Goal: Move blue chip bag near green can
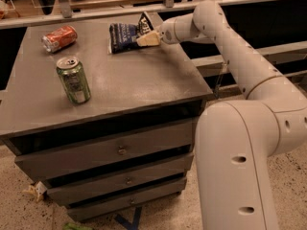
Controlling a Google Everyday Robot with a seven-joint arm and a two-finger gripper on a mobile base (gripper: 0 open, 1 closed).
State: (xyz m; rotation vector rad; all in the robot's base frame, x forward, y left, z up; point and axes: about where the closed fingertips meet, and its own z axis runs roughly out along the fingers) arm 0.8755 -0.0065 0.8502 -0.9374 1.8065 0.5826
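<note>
The blue chip bag [123, 35] lies crumpled at the back of the grey cabinet top [144, 80], right of centre, with its black-and-white corner sticking up. My gripper [147, 39] reaches in from the right and sits against the bag's right edge, low over the surface. The green can [74, 80] stands upright at the front left of the top, well apart from the bag.
A red-orange soda can [59, 38] lies on its side at the back left. The cabinet has three drawers [120, 150] below. A rail and shelf [120, 6] run behind the top. My white arm and base [240, 143] fill the right side.
</note>
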